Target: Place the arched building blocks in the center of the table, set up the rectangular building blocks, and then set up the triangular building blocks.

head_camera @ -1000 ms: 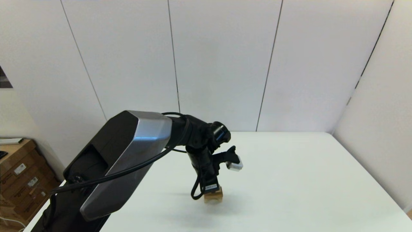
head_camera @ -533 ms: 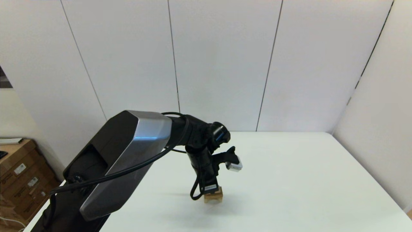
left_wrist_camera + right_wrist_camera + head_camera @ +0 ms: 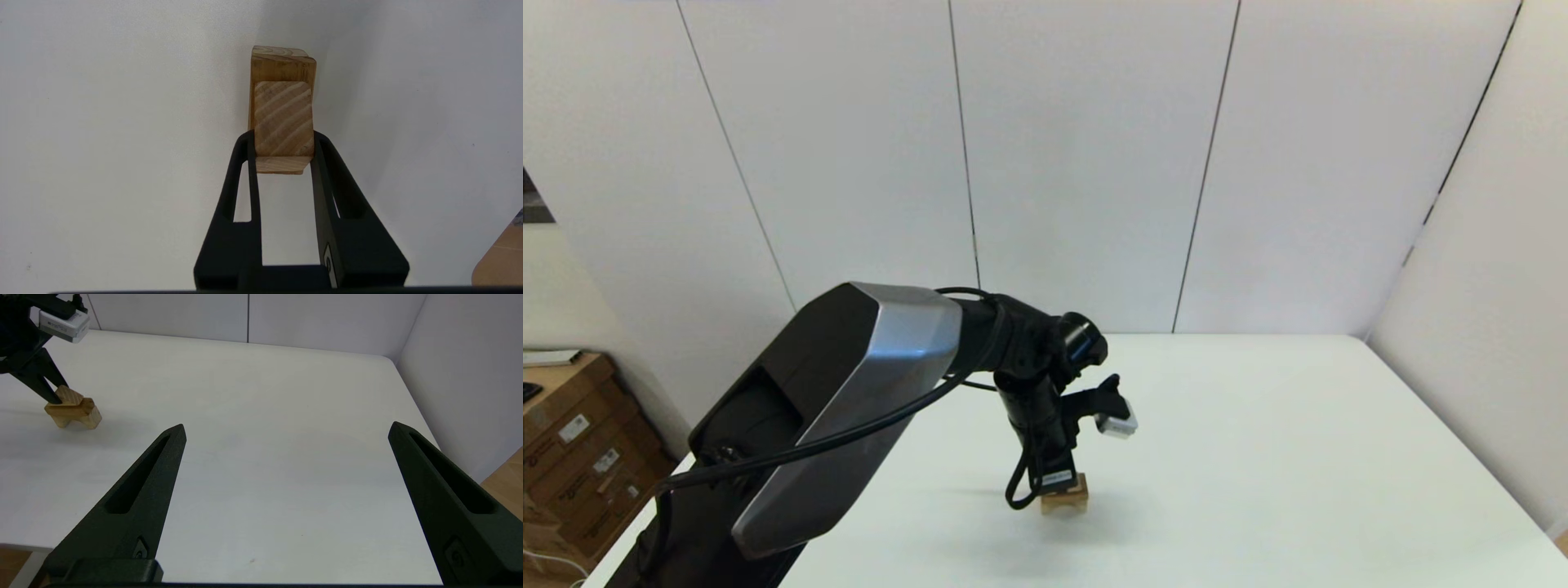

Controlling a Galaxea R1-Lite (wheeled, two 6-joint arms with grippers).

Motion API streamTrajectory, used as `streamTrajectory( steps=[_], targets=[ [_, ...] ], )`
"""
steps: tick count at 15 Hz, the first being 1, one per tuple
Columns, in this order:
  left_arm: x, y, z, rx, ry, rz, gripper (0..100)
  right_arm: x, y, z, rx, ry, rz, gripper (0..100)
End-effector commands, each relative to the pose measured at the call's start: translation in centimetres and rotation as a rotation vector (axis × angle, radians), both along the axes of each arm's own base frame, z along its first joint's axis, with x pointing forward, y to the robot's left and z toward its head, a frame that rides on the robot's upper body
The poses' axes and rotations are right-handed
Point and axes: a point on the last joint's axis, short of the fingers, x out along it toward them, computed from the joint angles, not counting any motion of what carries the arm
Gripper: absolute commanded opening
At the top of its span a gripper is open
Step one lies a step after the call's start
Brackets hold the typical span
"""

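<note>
**Three cameras, one shared block**

From the head we look forward and down over the table (image 3: 1258,457), with the wall panels rising behind its far edge; our left arm fills the view from 8 o'clock toward the centre. The left wrist camera sits behind the left gripper (image 3: 283,141), facing almost straight down and very close to the tabletop. The right wrist camera sits low near the table's near edge, looking across it between the right gripper (image 3: 286,430) fingers toward the far corner. All three views share the wooden block (image 3: 1064,498), seen at 10 o'clock from the right wrist.
</note>
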Motion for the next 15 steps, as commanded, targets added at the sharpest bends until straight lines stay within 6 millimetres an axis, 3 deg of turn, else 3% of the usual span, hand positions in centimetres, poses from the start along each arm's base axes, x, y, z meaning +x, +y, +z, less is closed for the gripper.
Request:
streamTrajectory(
  steps=[1, 5, 6, 12, 14, 15],
  targets=[
    [0.0, 0.0, -0.1, 0.003, 0.005, -0.003, 0, 0.0, 0.0, 0.0, -0.001, -0.001, 0.000, 100],
    [0.0, 0.0, 0.0, 0.003, 0.003, -0.002, 0, 0.0, 0.0, 0.0, -0.001, 0.001, 0.002, 100],
    [0.0, 0.0, 0.0, 0.002, -0.001, -0.003, 100, 0.0, 0.0, 0.0, -0.001, 0.001, 0.000, 100],
    [0.0, 0.0, 0.3, -0.004, -0.003, -0.002, 100, 0.0, 0.0, 0.0, -0.001, 0.001, 0.000, 100],
    [0.2, 0.7, 3.0, -0.053, -0.060, 0.015, 100, 0.0, 0.0, 0.0, -0.001, -0.001, 0.000, 100],
    [0.5, 1.8, 5.5, -0.086, -0.108, 0.041, 100, 0.0, 0.0, 0.0, -0.001, -0.001, 0.002, 100]
  ],
)
